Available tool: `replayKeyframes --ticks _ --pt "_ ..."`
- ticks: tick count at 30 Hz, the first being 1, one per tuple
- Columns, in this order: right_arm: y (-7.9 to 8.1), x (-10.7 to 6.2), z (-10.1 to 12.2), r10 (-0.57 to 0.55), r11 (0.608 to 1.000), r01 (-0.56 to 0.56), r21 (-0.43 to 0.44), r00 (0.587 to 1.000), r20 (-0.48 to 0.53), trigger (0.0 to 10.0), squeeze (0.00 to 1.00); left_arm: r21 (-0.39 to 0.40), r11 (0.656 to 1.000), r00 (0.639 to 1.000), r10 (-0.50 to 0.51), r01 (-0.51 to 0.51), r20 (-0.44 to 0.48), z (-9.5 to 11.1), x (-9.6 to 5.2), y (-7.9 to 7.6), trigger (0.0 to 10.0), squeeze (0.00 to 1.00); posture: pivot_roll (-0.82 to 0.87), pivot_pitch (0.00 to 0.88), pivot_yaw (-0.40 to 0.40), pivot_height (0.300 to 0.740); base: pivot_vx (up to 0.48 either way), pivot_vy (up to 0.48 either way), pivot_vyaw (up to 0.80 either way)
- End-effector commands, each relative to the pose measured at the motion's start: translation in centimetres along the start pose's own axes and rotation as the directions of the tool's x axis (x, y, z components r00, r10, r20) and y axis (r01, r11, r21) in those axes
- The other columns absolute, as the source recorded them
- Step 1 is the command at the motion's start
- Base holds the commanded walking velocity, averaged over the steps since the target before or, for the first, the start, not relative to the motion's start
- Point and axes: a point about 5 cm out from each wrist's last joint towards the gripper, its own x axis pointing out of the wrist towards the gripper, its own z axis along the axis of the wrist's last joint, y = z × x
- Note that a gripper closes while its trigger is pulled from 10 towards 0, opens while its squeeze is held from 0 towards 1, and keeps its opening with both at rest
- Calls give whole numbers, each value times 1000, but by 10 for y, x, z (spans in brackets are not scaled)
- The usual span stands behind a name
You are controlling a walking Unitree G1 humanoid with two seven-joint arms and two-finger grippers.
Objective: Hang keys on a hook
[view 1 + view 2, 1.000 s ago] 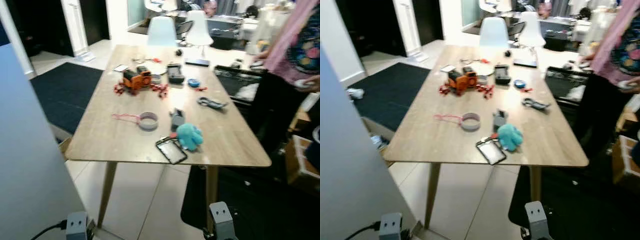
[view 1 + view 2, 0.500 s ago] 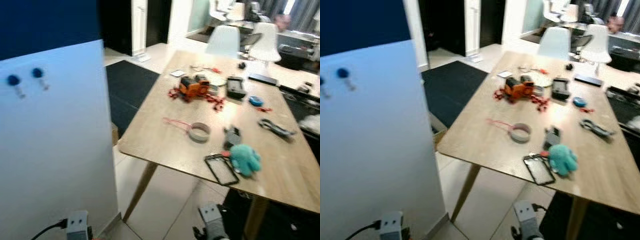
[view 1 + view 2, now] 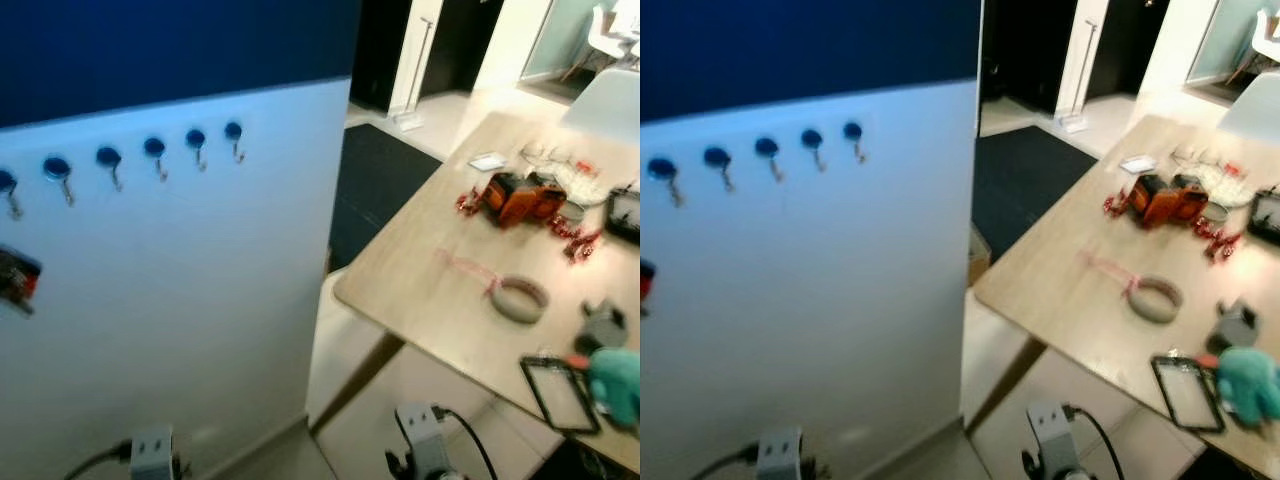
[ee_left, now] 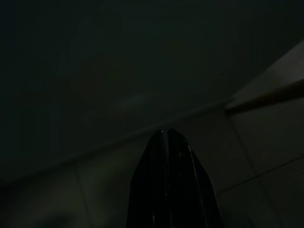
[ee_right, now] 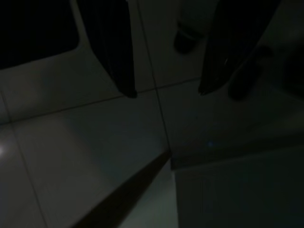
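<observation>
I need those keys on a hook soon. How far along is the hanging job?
Seemingly finished. Done: the keys seem to hang at the left edge of the white board. In hand: nothing; the left gripper is shut and the right gripper open, both hanging over the floor. Left: nothing.

I've got open floor (image 3: 350, 340) between the hook board (image 3: 180, 300) and the cluttered table (image 3: 420, 290) corner.

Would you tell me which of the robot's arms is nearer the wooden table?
Right. The right arm hangs beside the table; the left arm hangs before the white panel.
</observation>
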Motion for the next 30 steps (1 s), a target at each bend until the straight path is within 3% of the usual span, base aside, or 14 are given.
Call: replayKeyframes --ticks 1,30 --pt "3 2 3 11 1000 -11 -5 1000 6 10000 0 3 1000 1000 -3 3 -18 -5 -2 0 10000 0 74 33 -68 740 0 0 800" --pt "9 4 6 37 999 -37 -4 999 11 10000 0 26 1000 1000 -7 8 -7 -4 -2 -2 10000 0 81 38 -70 740 0 0 800"
